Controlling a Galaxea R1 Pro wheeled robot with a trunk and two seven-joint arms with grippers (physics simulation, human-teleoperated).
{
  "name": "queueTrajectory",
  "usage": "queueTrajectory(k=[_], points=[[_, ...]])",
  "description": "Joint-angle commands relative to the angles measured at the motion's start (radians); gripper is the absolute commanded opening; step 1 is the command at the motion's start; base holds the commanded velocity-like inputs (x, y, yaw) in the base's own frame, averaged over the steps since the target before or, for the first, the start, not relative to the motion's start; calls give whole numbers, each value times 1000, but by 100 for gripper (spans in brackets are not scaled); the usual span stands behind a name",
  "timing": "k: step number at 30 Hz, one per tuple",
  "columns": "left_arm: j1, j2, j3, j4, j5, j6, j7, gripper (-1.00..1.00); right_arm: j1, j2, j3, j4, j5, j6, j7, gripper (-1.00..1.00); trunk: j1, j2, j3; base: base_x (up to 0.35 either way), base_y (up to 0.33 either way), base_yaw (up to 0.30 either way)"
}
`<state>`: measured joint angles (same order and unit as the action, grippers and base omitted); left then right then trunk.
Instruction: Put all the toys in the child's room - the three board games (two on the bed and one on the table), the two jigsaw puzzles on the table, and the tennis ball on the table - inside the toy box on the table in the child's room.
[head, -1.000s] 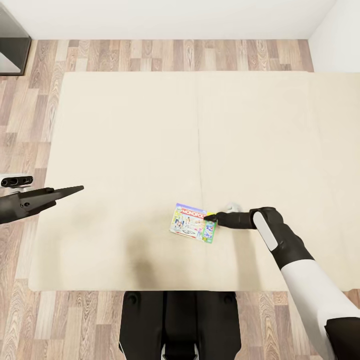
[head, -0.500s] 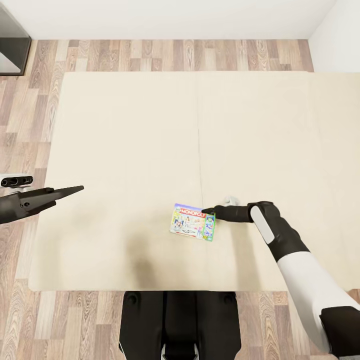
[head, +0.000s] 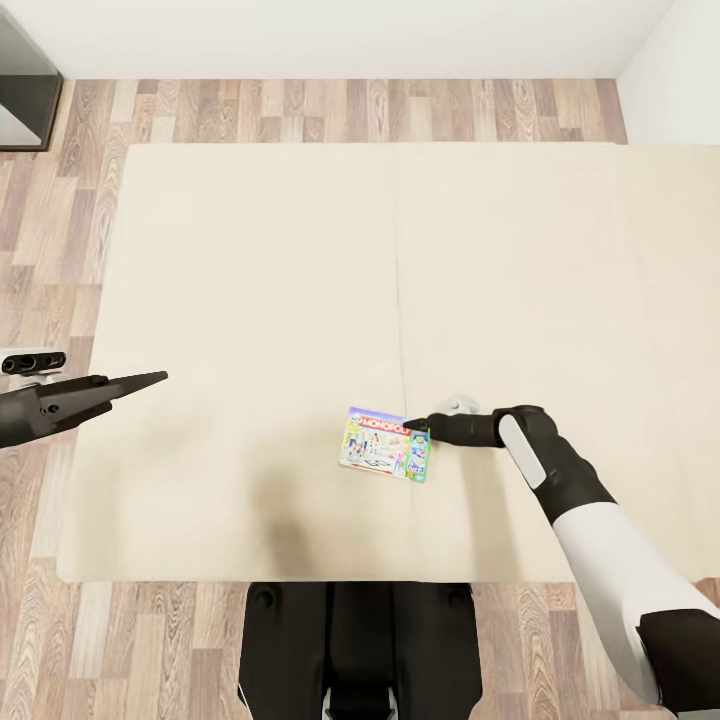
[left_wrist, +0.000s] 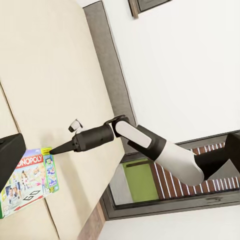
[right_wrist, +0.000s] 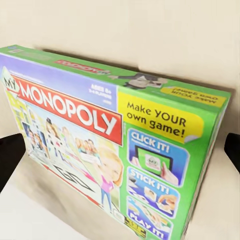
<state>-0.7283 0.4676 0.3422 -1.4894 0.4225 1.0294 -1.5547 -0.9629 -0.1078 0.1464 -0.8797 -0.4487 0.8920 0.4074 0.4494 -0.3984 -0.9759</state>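
Board game: the flat blue-and-green Monopoly box lies on the cream-beige mattress, near its front edge, across the seam.
Right gripper: tips at the box's right end; fingers spread to either side, nothing grasped.
Left gripper: held over the mattress's left edge; grip state cannot be told.

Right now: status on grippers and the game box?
Right gripper at the game box edge, jaws either side, not closed. Left gripper idle, off to the side. Box flat on the bed. Nothing blocking.
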Motion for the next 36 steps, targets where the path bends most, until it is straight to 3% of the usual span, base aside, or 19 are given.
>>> queueTrajectory(k=[1,21,36], points=[[0,0,0,0,-1,11,-4,100,0,-1,2,1,5,2,5,100,1,-2,-1,0,0,0],[0,-1,-1,0,-1,11,-4,100,0,11,2,2,7,4,7,100,1,-2,-1,0,25,0],[0,-1,-2,0,-1,11,-4,100,0,11,2,0,6,4,8,100,1,-2,-1,0,121,0]])
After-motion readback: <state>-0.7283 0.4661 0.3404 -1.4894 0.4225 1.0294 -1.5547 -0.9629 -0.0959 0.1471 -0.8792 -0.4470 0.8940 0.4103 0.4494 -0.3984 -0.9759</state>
